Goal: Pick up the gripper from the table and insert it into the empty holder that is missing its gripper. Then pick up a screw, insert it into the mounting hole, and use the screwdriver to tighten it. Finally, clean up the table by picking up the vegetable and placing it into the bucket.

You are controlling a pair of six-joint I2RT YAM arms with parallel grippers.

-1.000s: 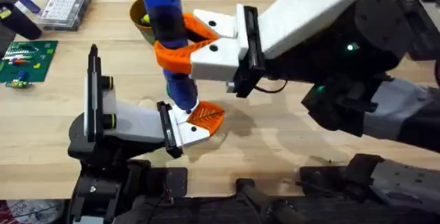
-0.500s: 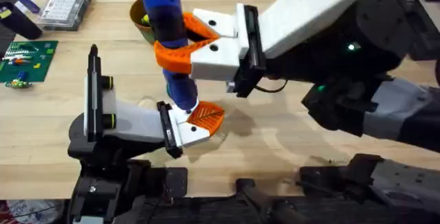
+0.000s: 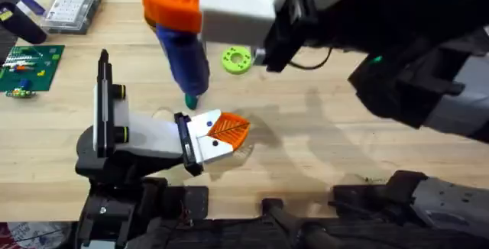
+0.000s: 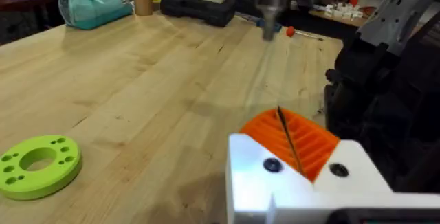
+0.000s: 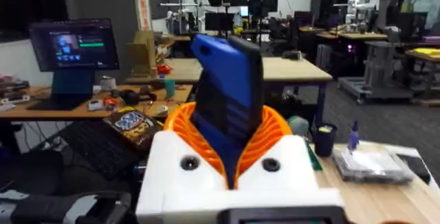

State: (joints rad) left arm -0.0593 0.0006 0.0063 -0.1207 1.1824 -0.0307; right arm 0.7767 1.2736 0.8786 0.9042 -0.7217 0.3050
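The right hand (image 3: pixel 179 8) gripped the screwdriver (image 3: pixel 182 54), raised at 11 o'clock above the gripper (image 3: pixel 221 133) seated in the holder (image 3: pixel 145 138). Tightening seemed finished; setting the tool down came next. Left hand's state: closed and still.

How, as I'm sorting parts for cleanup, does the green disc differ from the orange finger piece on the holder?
Colour: the green disc is bright green; the orange finger piece is orange on a white block.
Shape: the disc is a round ring with small holes; the finger piece is a ribbed triangular fin.
Place: the disc lies flat, alone on the table; the finger piece sits at the holder.
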